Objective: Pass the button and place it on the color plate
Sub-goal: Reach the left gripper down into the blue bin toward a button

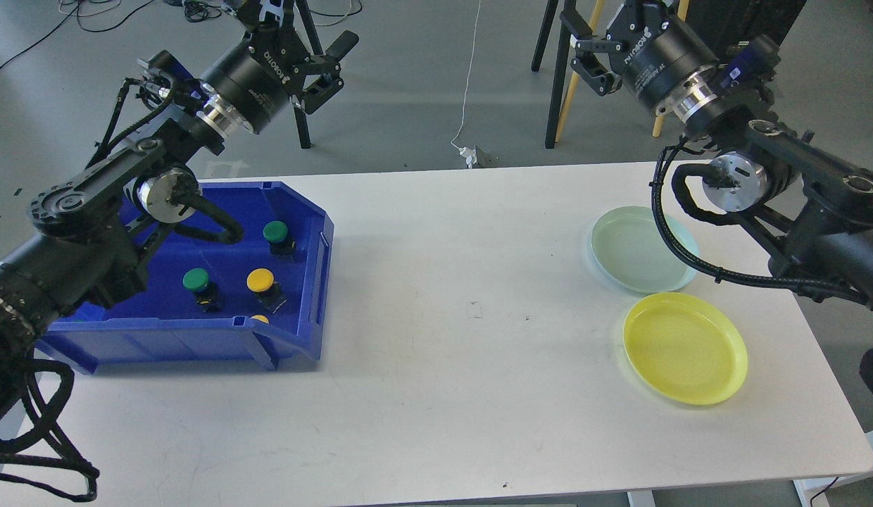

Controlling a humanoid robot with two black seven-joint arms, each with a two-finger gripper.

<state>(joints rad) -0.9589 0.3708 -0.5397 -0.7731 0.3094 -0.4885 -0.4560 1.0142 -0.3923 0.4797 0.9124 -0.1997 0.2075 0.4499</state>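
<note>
Two green buttons [275, 232] [196, 280] and a yellow button [260, 280] lie in the blue bin [306, 282] at the table's left. A second yellow cap [260, 319] peeks over the bin's front wall. A pale green plate [641, 250] and a yellow plate [685, 347] sit empty at the right. My left gripper [336, 67] is raised above and behind the bin, open and holding nothing. My right gripper [584, 60] is held high behind the plates, also open and empty.
The white table [443, 317] stretches between bin and plates. Part of the pale green plate is crossed by my right arm's cable loop [679, 246]. Stand legs [553, 84] and a white cable [468, 84] are on the floor behind the table.
</note>
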